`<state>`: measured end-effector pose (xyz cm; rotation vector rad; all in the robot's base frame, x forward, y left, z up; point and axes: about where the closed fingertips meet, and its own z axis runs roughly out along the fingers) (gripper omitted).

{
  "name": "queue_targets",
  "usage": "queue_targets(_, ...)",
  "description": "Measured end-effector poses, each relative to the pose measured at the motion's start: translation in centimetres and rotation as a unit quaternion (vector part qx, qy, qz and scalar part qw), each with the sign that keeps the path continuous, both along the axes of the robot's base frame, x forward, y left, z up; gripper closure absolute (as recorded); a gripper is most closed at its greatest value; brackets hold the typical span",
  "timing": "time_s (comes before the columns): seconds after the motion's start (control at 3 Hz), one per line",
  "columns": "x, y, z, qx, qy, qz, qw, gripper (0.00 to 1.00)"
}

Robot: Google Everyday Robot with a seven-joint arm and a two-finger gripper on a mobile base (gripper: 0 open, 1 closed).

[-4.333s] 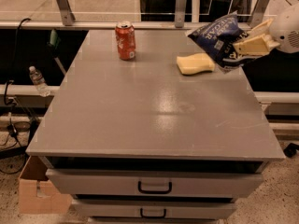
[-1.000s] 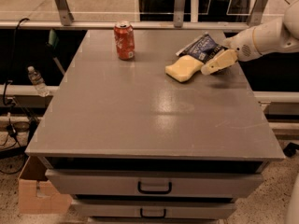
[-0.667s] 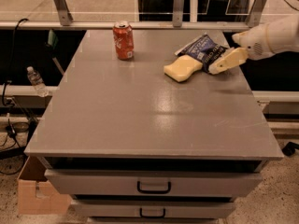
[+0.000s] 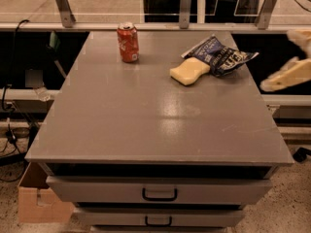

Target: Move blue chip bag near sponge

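The blue chip bag [image 4: 219, 55] lies flat on the grey table top [image 4: 155, 110] at the far right, dark navy with white lettering. The pale yellow sponge [image 4: 189, 71] lies right against the bag's left front edge, touching it. My gripper [image 4: 286, 76] is off the table's right edge, blurred, well to the right of the bag and holding nothing.
A red soda can [image 4: 128, 42] stands upright at the far left of the table. Drawers with black handles [image 4: 159, 194] sit below the top. A cardboard box [image 4: 39, 198] is on the floor at the left. Metal railing posts [image 4: 185, 6] stand behind the table.
The gripper has let go of the bag and pulled away to the right, past the table edge. The bag now lies on the table next to the sponge.
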<state>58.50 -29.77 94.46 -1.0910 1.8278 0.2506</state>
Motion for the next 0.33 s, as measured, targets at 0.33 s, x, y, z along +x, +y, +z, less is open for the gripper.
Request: queue_targets(0.33, -1.41, -2.02, 0.24, -0.009, -0.009, -0.010, 0.9999, 0.00)
